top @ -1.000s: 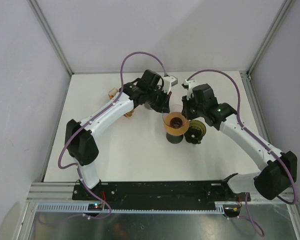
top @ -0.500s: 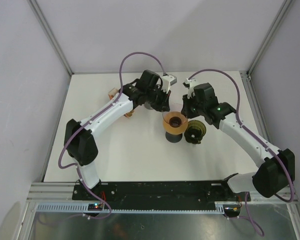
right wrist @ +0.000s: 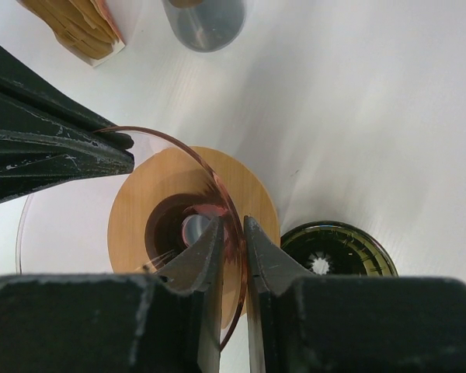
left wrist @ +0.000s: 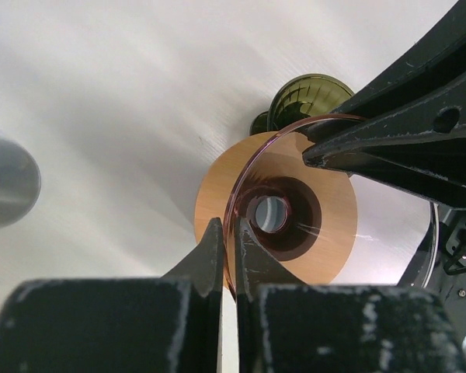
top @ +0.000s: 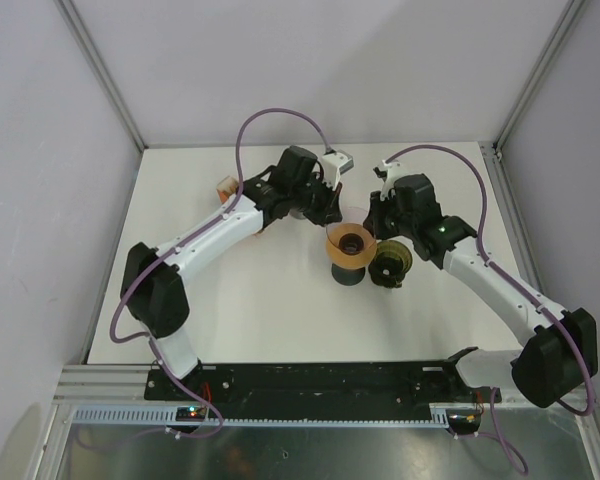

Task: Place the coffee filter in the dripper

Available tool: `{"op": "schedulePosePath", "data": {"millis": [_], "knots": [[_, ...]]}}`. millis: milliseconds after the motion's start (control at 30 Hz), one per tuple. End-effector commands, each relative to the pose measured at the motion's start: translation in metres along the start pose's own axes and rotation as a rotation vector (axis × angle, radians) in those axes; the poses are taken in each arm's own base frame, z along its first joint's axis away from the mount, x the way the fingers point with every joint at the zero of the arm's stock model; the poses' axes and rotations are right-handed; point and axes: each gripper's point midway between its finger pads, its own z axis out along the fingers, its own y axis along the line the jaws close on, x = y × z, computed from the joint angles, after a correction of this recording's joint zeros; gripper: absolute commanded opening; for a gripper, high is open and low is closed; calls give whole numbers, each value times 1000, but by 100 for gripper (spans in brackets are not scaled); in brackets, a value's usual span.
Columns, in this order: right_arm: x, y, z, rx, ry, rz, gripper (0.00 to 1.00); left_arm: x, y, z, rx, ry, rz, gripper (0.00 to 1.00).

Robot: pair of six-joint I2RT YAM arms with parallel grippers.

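The dripper (top: 349, 243) is a clear pinkish glass cone with a round wooden collar, held just above a dark base (top: 348, 276) in mid table. My left gripper (top: 329, 214) is shut on its far-left rim, and my right gripper (top: 373, 224) is shut on its right rim. In the left wrist view the fingers (left wrist: 227, 226) pinch the thin glass edge above the collar (left wrist: 326, 241). The right wrist view shows the same grip (right wrist: 233, 222) on the dripper (right wrist: 144, 194). The cone looks empty. A stack of brown paper filters (right wrist: 74, 27) lies at the far left (top: 223, 187).
A dark green ribbed round piece (top: 391, 262) stands right next to the dripper on its right; it also shows in the right wrist view (right wrist: 334, 252) and the left wrist view (left wrist: 307, 97). A grey cup (right wrist: 206, 22) stands beyond the dripper, under my left arm.
Both grippers and the dripper between them have stayed about where they were. Both grips have held.
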Motion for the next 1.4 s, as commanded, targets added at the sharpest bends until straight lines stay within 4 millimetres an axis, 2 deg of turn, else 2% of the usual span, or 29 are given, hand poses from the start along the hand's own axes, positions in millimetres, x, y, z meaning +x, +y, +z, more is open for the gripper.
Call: {"op": "schedulePosePath", "data": {"millis": [0,100,233,300,433,667,867,1100,1367], "knots": [[86,-27,9,79,286,-102,0,135,-8,21,54,430,4,0],[82,-24,11,68,269,-99,0,120,-11,19,59,392,9,0],[69,-20,8,54,220,-94,0,79,-15,11,47,292,40,0],[64,-18,6,54,211,-96,0,58,-18,6,42,242,55,4],[57,-15,1,51,192,-105,0,30,-20,-3,37,172,64,15],[51,-11,-2,42,177,-108,0,2,-25,-12,38,105,72,33],[45,-10,-2,48,172,-106,0,-25,-22,-24,17,36,81,50],[43,-9,0,48,176,-102,1,-44,-17,-37,4,-17,78,56],[35,-5,-1,35,166,-98,31,-55,-7,-50,-20,-54,78,60]]}}
